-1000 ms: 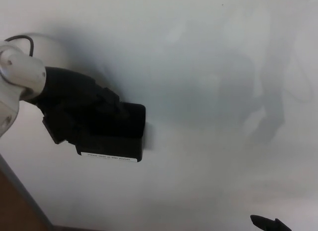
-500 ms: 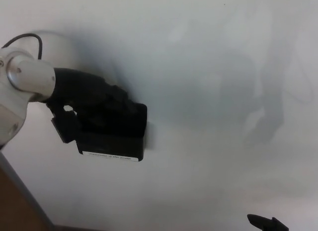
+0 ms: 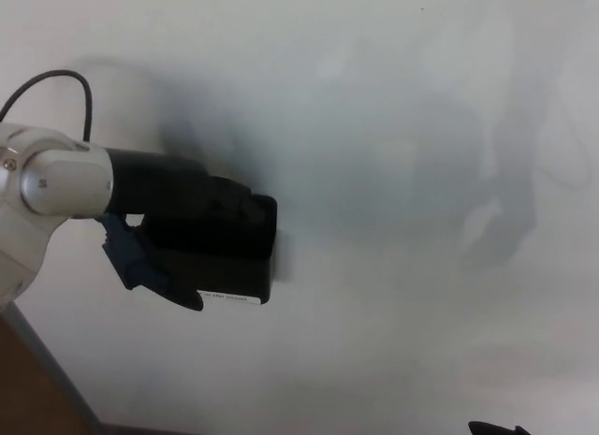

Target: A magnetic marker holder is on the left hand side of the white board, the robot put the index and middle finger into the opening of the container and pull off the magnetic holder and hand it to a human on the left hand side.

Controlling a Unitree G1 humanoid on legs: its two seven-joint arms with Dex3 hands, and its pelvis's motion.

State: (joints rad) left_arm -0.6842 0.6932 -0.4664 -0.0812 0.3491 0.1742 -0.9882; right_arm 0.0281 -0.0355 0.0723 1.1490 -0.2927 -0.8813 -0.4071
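Black marker holder (image 3: 245,253) (label unreadable)

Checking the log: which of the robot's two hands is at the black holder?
The left hand, reaching in from the left onto the holder on the whiteboard. The right hand barely shows at the bottom edge.

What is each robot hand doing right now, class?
Left hand: at the marker holder on the whiteboard; grip cannot be told.
Right hand: only a tip shows; cannot be told.
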